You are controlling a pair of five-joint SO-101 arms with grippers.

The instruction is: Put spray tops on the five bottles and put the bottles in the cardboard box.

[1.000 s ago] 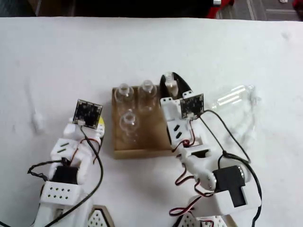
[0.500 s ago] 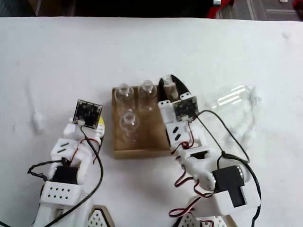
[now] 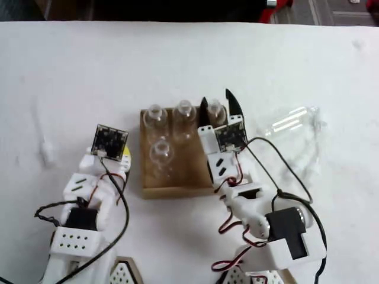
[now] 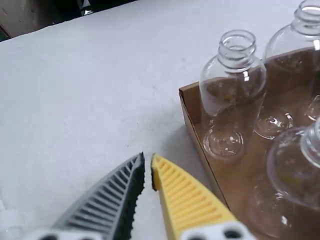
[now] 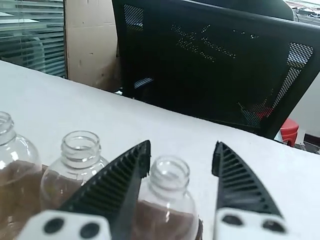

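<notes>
The cardboard box (image 3: pixel 177 188) holds three clear open-necked bottles (image 3: pixel 155 116) (image 3: pixel 184 112) (image 3: pixel 161 151). A fourth bottle (image 3: pixel 215 110) stands at the box's far right corner, between the spread black fingers of my right gripper (image 3: pixel 217 105), which is open and does not grip it. From the right wrist, that bottle (image 5: pixel 167 192) sits between the fingers of the open right gripper (image 5: pixel 182 147). My left gripper (image 4: pixel 147 161), with one grey and one yellow finger, is shut on nothing over the table beside the box's left wall (image 4: pixel 196 136). No bottle has a spray top.
Another clear bottle (image 3: pixel 289 121) lies on its side on the table, right of the box. A small white spray top (image 3: pixel 47 151) lies far left. The white table stretches open beyond the box. A black chair (image 5: pixel 215 65) stands past the far edge.
My right gripper, shut on the fourth bottle a second ago, shifted slightly left and opened. The bottle now stands free at the box's corner. The left arm has not moved.
</notes>
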